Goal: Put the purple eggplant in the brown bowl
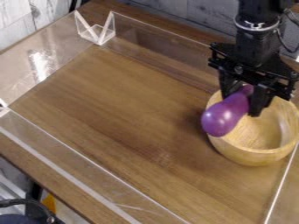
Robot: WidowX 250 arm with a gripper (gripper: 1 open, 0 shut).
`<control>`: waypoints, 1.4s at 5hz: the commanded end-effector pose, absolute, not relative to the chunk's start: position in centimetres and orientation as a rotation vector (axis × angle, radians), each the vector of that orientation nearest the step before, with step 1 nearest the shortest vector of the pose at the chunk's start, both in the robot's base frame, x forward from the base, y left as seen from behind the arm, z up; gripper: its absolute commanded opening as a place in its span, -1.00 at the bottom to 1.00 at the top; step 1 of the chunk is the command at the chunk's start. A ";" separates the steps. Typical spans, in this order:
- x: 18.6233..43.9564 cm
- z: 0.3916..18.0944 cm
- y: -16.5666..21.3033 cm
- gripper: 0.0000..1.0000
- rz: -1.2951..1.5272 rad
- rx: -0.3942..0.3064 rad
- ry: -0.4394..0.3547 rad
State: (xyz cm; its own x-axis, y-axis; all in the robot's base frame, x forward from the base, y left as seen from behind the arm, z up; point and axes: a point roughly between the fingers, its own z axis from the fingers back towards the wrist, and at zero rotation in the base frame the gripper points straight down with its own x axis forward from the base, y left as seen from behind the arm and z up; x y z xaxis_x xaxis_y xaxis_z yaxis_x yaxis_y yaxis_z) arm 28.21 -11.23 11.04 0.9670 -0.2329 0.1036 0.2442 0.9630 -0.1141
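Hanging from the gripper (pixel 249 91), jaws clamped on its narrow stem end, bulb low over the near rim of the brown bowl (pixel 260 150): 1 purple eggplant (pixel 225 116), probably light, rigid, glossy-slick, best pinched at the neck.

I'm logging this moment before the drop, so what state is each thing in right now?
tool: shut on the purple eggplant, pointing down above the bowl's left rim.
purple eggplant: held off the table, hanging tilted, its bulbous end lowest and overlapping the bowl's left rim in this view.
brown bowl: upright on the table, nothing inside.
clear plastic stand: upright at the table's far left corner.
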 end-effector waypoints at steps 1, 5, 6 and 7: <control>28.6 11.7 -11.7 -1.00 -0.252 -0.141 -0.130; 29.0 9.7 -11.6 -1.00 -0.271 -0.141 -0.130; 29.3 9.5 -11.4 -1.00 -0.277 -0.137 -0.124; 29.7 9.3 -11.1 -1.00 -0.288 -0.130 -0.119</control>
State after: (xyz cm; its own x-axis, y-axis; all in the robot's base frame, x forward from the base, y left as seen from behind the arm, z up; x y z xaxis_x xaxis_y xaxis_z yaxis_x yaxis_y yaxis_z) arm 28.62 -11.07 7.61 0.9594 -0.2726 0.0722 0.2794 0.9534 -0.1138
